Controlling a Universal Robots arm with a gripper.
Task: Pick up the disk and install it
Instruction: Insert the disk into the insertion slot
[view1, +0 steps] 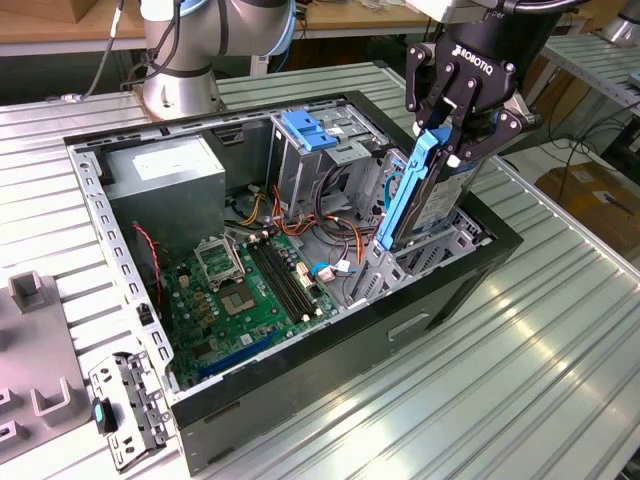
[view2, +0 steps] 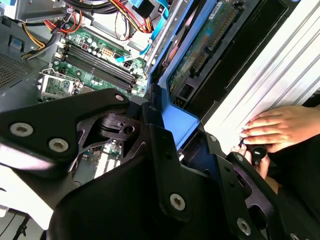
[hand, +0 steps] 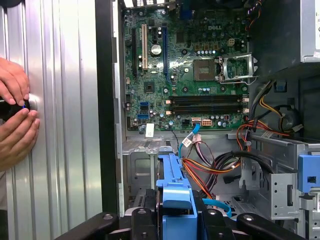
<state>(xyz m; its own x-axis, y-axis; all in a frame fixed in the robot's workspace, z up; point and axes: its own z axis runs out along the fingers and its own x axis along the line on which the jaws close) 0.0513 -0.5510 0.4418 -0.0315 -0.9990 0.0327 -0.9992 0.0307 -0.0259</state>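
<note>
The disk (view1: 436, 196), dark metal with blue plastic side rails, hangs steeply tilted over the front corner of the open computer case (view1: 330, 370), at the exterior view's right. Its lower end reaches into the drive bay (view1: 440, 250) there. My gripper (view1: 450, 150) is shut on the disk's upper end. In the second wrist view the disk's green circuit underside (view2: 210, 45) and blue rail (view2: 172, 115) run out from between my gripper's (view2: 185, 140) black fingers (view2: 157, 135). In the first wrist view the blue rail (hand: 172, 180) rises from my gripper (hand: 175, 222).
Inside the case lie the green motherboard (view1: 240, 290), coloured cables (view1: 330, 215), a grey power-supply box (view1: 165, 170) and a metal drive cage with a blue latch (view1: 305, 130). A person's hands (hand: 15, 120) rest on the ribbed table beside the case. A loose metal bracket (view1: 125, 410) lies near the case.
</note>
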